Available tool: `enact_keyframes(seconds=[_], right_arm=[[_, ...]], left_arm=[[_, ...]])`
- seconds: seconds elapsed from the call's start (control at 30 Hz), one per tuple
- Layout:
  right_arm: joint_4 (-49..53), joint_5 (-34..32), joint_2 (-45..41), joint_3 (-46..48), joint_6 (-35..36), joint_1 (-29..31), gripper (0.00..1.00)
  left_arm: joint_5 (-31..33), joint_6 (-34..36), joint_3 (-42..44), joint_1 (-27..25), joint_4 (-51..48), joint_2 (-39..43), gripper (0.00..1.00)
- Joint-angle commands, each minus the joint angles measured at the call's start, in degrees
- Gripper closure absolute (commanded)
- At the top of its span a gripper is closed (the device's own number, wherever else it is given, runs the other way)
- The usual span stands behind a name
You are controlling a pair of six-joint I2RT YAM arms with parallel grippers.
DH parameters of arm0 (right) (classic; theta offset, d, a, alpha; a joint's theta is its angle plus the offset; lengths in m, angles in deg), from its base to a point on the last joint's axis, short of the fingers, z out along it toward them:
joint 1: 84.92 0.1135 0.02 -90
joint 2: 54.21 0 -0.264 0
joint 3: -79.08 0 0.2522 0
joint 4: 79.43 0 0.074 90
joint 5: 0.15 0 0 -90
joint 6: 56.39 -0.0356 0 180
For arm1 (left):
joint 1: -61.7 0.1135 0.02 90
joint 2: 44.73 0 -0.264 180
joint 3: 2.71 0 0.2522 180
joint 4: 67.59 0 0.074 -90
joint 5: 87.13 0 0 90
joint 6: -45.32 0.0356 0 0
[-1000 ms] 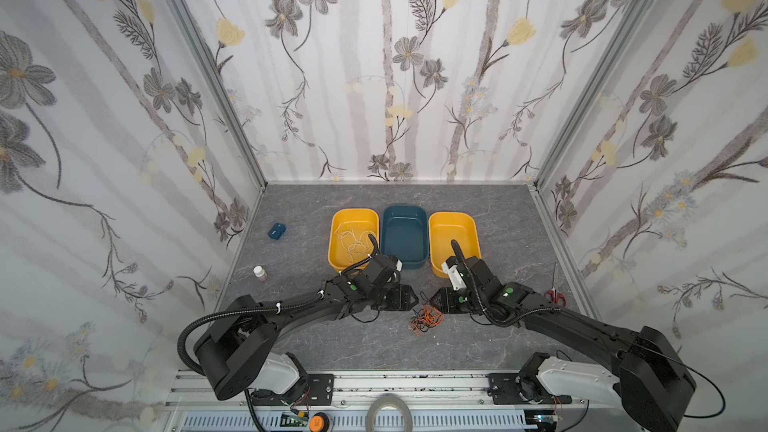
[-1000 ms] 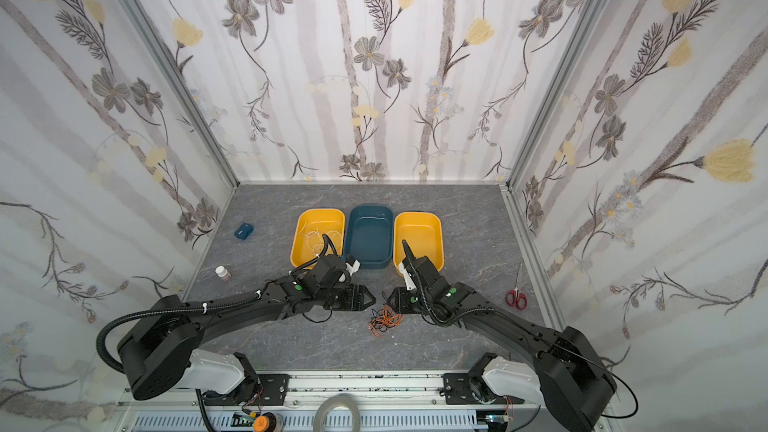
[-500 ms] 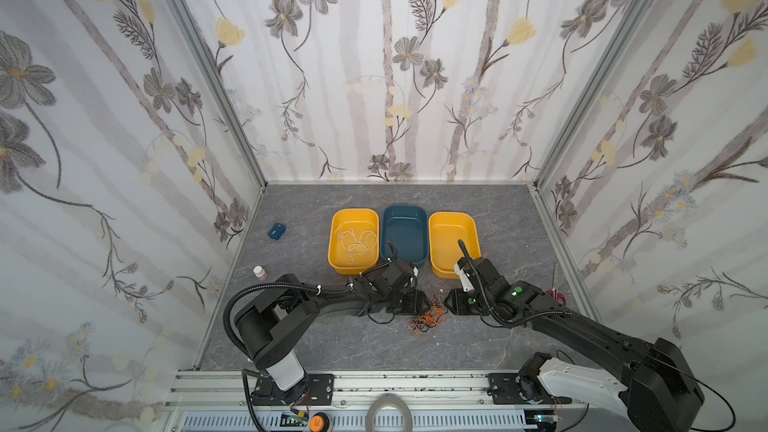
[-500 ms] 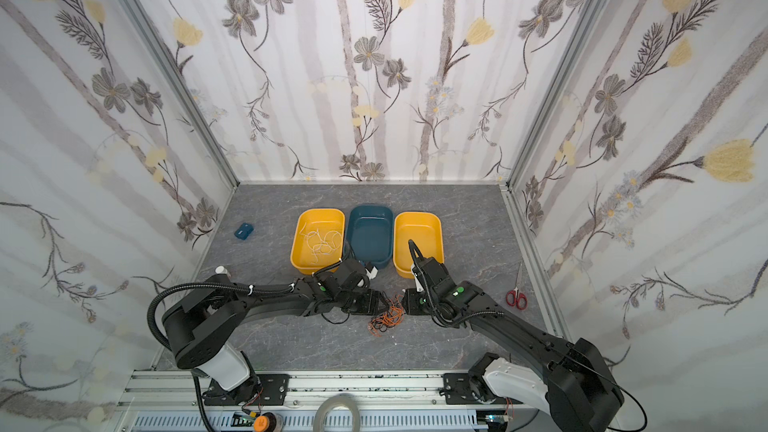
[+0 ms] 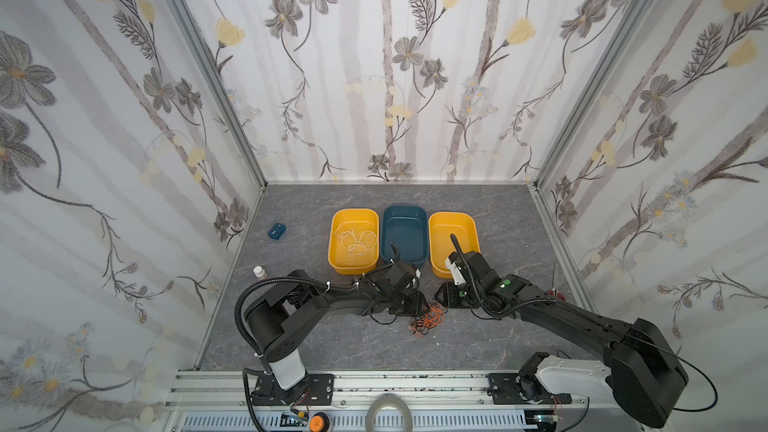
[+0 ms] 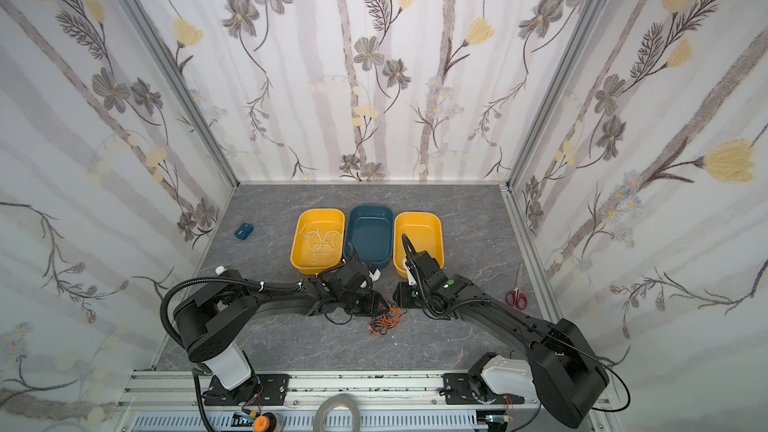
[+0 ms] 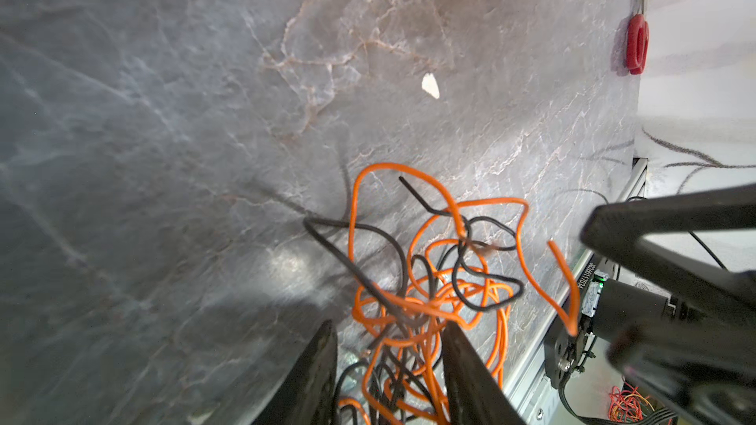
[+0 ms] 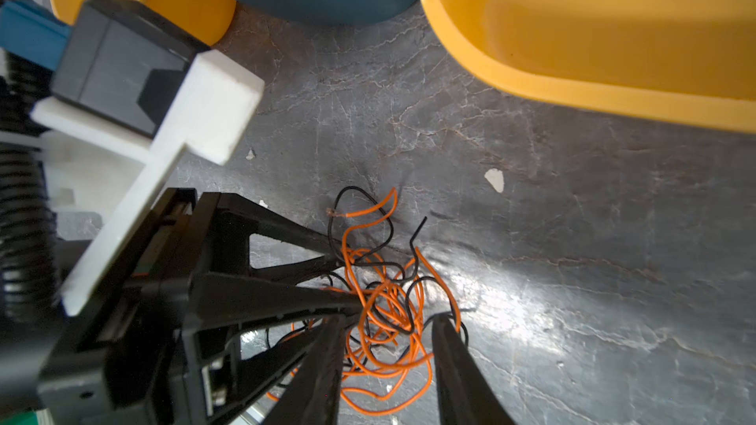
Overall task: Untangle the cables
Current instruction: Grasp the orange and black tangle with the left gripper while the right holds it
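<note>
A tangle of orange and black cables [image 5: 428, 320] [image 6: 386, 320] lies on the grey table in front of the bins. A white cable [image 5: 355, 241] is coiled in the left yellow bin [image 5: 334, 238]. My left gripper [image 5: 423, 306] [image 7: 390, 345] reaches into the tangle [image 7: 429, 288] from the left, its jaws apart with loops loose between them. My right gripper [image 5: 438, 297] [image 8: 388, 337] comes from the right, tip to tip with it. It is also open astride orange loops [image 8: 384, 320]. The left fingers [image 8: 327, 300] show in the right wrist view.
A dark blue bin [image 5: 405, 210] and a second yellow bin [image 5: 453, 217] stand behind the tangle. Red-handled scissors [image 6: 515, 297] lie by the right wall. A small blue block [image 5: 276, 231] and a white-capped bottle [image 5: 259, 271] sit at the left. The metal rail [image 5: 374, 380] edges the front.
My left gripper has slid right into the tangle and its jaws have narrowed. The right gripper has edged left to meet it at the cables.
</note>
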Motion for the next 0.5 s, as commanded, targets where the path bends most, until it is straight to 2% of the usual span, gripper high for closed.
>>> enact_keyframes(seconds=[0.0,0.27,0.37,0.47], right_arm=[[-2.72,1.24,0.86,-0.48,-0.8,0.29,0.61],[-4.19,0.88,4.16,-0.09,-0.65,0.72,0.63],[-3.6,-0.16,4.31,0.44,-0.59,0.98,0.71],[-2.44,-1.57,3.25,1.22,-0.7,1.04,0.77]], left_arm=[[-0.14,-0.34,-0.34,0.0,1.26,-0.03,0.57],[-0.08,-0.51,-0.25,-0.06,1.63,0.01,0.65],[0.35,-0.69,-0.29,0.0,1.39,-0.14,0.73],[0.47,-0.56,-0.37,-0.03,0.97,-0.23,0.77]])
